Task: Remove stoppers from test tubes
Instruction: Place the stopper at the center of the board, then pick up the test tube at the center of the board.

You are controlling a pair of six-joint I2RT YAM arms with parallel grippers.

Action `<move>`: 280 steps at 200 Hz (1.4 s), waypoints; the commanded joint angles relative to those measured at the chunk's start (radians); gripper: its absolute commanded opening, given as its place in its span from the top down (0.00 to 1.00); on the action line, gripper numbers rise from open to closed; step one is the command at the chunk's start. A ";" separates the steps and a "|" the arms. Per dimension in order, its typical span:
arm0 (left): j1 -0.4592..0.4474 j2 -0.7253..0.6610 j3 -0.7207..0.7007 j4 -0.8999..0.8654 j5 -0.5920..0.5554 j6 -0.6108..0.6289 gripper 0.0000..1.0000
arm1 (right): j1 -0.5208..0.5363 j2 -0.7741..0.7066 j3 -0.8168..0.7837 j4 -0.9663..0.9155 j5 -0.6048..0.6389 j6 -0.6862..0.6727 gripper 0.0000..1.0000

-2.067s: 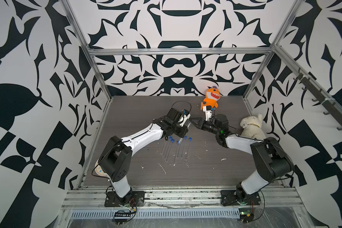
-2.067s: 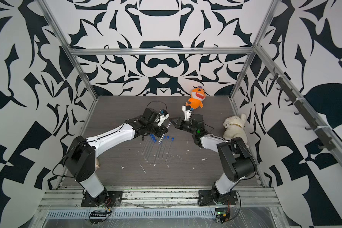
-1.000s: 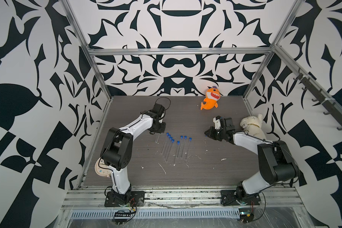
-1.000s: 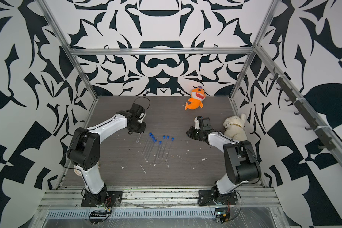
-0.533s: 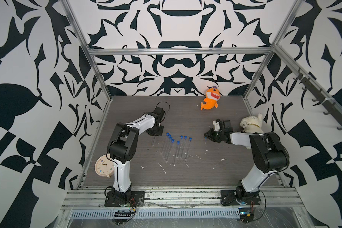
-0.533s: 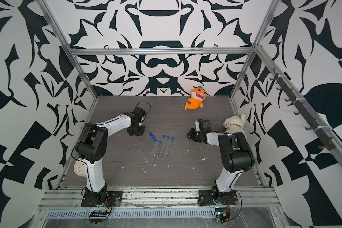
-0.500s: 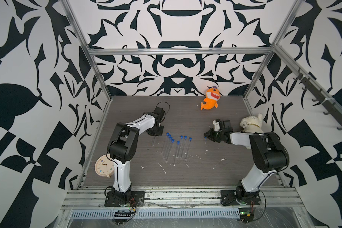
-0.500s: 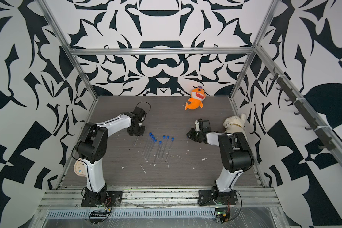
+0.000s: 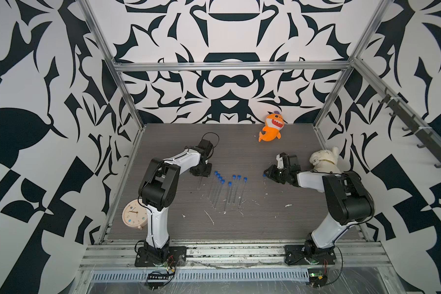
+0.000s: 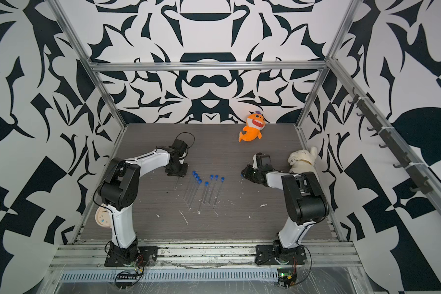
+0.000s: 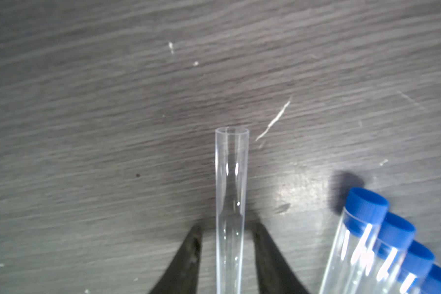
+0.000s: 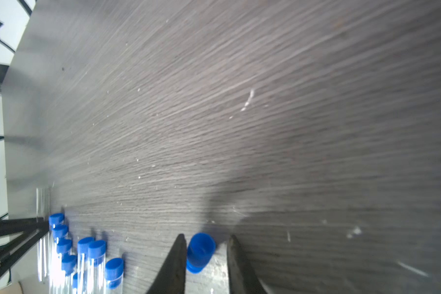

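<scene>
Left gripper [image 11: 227, 228] has just let go: its jaws now stand parted on either side of the bare tube [image 11: 231, 178], with a gap on each side, where a moment ago they were clamped on it. Right gripper [image 12: 206, 238] has done the same, its jaws now slack around the loose stopper [image 12: 200, 252], which lies on its side on the table [image 9: 265, 216] close against one finger and clear of the other. About two seconds back the two grippers met at the far end of the row; since then they have drawn apart, one to each side, and come down low. The bare tube now lies flat, open mouth pointing far, just left of the capped tubes [image 9: 227, 188], and in both top views the stopper sits well apart from them on the right. I judge one tube finished, its parts set down on opposite sides. The capped tubes lie untouched, so the next step is probably to lift clear and go back for one of them, taking care not to nudge the freed tube, which could roll.
</scene>
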State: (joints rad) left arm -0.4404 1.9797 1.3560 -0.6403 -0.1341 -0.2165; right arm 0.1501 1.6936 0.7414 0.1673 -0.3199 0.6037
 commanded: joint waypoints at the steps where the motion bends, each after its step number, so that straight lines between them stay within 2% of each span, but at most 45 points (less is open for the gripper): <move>1: 0.006 -0.030 -0.026 -0.018 0.021 -0.004 0.51 | -0.004 -0.038 -0.011 -0.074 0.052 -0.010 0.69; 33: 0.005 -0.079 -0.015 -0.036 0.042 -0.006 0.43 | -0.003 -0.107 0.006 -0.133 0.076 -0.043 0.66; 62: -0.001 -0.152 -0.002 -0.075 0.022 -0.007 0.26 | 0.033 -0.210 0.047 -0.239 0.131 -0.136 0.54; 84: -0.037 -0.199 -0.005 -0.106 -0.017 0.013 0.22 | 0.052 -0.269 0.037 -0.217 0.087 -0.166 0.46; 104: -0.060 -0.238 -0.045 -0.078 0.043 0.018 0.25 | 0.063 -0.296 -0.001 -0.121 -0.001 -0.156 0.40; 124: -0.076 -0.253 -0.088 -0.029 0.128 0.013 0.29 | 0.070 -0.274 -0.044 0.008 -0.122 -0.131 0.39; 139: -0.098 -0.231 -0.093 -0.013 0.147 0.013 0.32 | 0.089 -0.247 -0.073 0.125 -0.212 -0.113 0.38; 159: -0.124 -0.190 -0.081 -0.007 0.149 0.014 0.33 | 0.134 -0.228 -0.099 0.242 -0.268 -0.111 0.36; 179: -0.126 -0.156 -0.072 -0.005 0.143 0.008 0.39 | 0.164 -0.219 -0.105 0.297 -0.290 -0.107 0.36; 200: -0.124 -0.137 -0.079 0.005 0.137 0.009 0.52 | 0.177 -0.222 -0.105 0.324 -0.308 -0.110 0.35; 280: -0.116 -0.108 -0.105 0.018 0.108 0.006 0.57 | 0.193 -0.227 -0.100 0.338 -0.309 -0.106 0.33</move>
State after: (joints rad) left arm -0.5652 1.8736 1.2823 -0.6308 -0.0235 -0.2100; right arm 0.3309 1.4929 0.6304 0.4477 -0.6098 0.4942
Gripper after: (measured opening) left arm 0.439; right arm 0.670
